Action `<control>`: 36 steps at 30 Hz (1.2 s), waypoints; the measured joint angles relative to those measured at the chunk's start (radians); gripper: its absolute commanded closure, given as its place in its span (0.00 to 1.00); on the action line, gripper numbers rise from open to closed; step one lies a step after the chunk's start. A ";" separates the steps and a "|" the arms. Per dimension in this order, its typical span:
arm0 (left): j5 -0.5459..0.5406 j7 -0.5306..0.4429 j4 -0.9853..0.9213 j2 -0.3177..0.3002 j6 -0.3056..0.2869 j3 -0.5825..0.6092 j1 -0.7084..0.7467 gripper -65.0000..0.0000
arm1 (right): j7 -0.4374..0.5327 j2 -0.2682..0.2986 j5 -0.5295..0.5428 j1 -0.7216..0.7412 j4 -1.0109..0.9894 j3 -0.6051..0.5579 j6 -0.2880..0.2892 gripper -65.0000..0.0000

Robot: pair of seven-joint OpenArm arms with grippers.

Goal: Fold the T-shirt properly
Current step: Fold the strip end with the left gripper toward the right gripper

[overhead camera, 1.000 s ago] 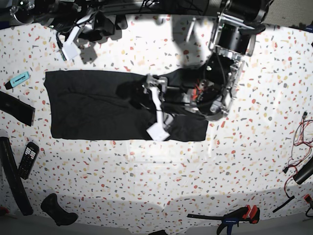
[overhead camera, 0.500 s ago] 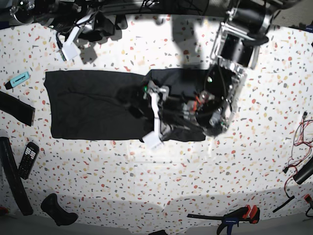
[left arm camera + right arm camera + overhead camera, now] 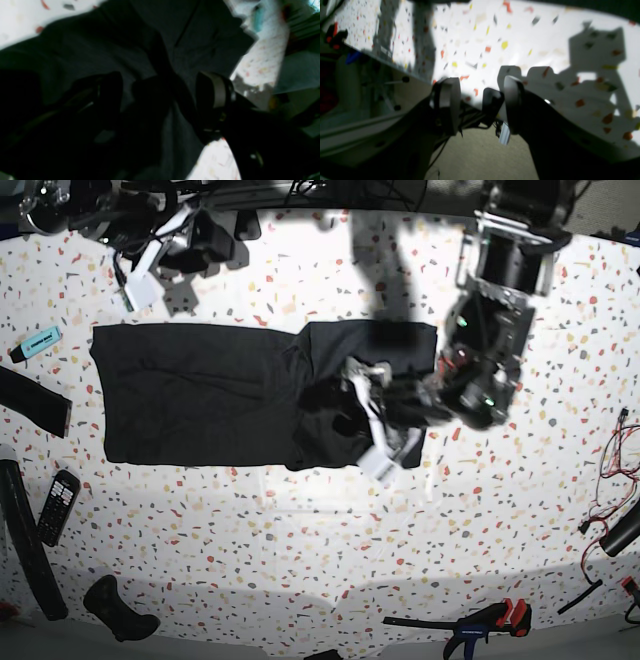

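The dark T-shirt (image 3: 190,395) lies flat as a long rectangle across the back half of the speckled table, plain side up. Its right part carries a folded-over layer with a rumpled edge near the middle. My left gripper (image 3: 372,420) hovers low over that right part, jaws wide apart. In the left wrist view the gripper (image 3: 161,93) straddles a soft ridge of the T-shirt (image 3: 200,30) without pinching it. My right gripper (image 3: 140,280) hovers at the back left, off the cloth. In the right wrist view it (image 3: 480,105) stands open with nothing between its fingers.
A teal marker (image 3: 37,342), a black strap (image 3: 35,400) and a remote (image 3: 57,505) lie along the left edge. A black handle-shaped object (image 3: 118,608) sits front left, a clamp (image 3: 480,620) front right, and cables (image 3: 615,470) at the far right.
My left gripper has swung to the right over the shirt's right part, staying open. The cloth there now lies as a flatter folded layer. The right arm has not moved.
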 measured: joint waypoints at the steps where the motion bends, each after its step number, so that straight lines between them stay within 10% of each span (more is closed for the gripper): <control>1: 0.022 -0.032 0.000 0.019 0.000 0.000 0.005 0.34 | 0.000 0.000 0.000 0.008 0.000 0.000 0.000 0.57; 10: 0.218 -0.118 0.000 0.182 0.000 0.018 -0.005 0.34 | 0.000 0.000 0.000 0.013 0.000 0.000 0.000 0.57; 19: 0.281 -0.146 -0.006 0.174 -0.001 0.051 -0.001 0.34 | 0.000 0.000 0.000 0.014 0.000 0.000 0.000 0.57; 26: 0.011 0.163 0.273 0.174 -0.002 0.054 -0.042 0.34 | 0.002 0.000 0.000 0.014 0.000 0.000 0.000 0.57; 36: 0.409 0.026 0.364 0.009 -0.005 0.055 0.032 0.34 | 0.011 0.000 0.000 0.013 0.000 0.000 0.000 0.57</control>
